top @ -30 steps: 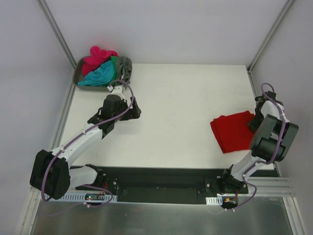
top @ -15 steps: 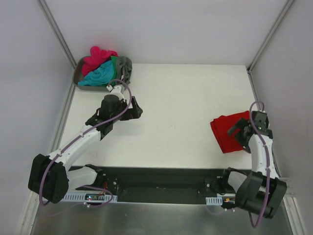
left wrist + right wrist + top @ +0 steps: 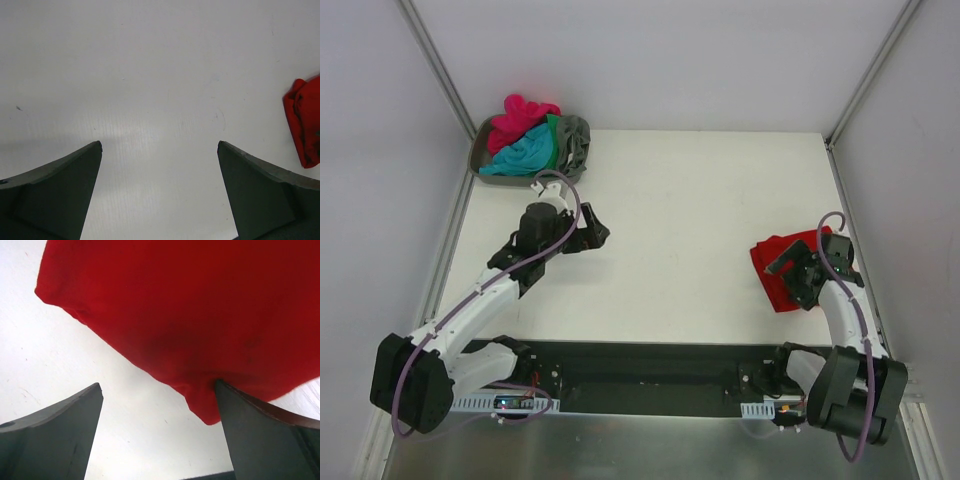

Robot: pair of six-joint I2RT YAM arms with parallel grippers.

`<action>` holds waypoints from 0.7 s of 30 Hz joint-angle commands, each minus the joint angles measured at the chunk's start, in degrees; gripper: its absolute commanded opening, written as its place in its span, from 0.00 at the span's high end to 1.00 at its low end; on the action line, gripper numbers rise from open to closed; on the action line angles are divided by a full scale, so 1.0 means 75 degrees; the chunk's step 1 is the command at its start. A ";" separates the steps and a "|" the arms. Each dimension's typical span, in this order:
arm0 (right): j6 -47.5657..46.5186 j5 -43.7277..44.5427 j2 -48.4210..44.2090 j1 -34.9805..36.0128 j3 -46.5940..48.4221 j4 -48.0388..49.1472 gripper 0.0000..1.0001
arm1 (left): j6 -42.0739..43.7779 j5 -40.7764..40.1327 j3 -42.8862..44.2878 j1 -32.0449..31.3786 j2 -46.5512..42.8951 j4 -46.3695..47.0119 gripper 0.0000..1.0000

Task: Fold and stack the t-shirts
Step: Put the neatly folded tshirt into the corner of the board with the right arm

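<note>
Seemingly done folding red t-shirt point(image 3: 200, 305), unheld just ahead of spread right tool point(image 3: 157, 390); next, shift red t-shirt with right tool

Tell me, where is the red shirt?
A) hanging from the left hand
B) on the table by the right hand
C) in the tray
B: the red shirt lies on the table, right at the open right hand.
</note>
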 commanded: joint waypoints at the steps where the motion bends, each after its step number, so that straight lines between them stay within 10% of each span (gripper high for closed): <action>1: 0.0137 -0.0045 0.0519 0.0193 0.0065 0.1023 0.04 | -0.0192 0.0124 -0.0176 0.0070 -0.0465 -0.0024 0.01; 10: 0.0265 0.0341 0.1353 0.0475 0.0463 0.1600 0.04 | -0.0450 0.0007 -0.0340 0.0070 -0.1039 -0.0504 0.01; 21: -0.0835 -0.0196 -0.0978 0.0650 0.1177 -0.0275 0.04 | -0.1117 -0.0612 -0.0025 0.0070 -0.1800 -0.2564 0.01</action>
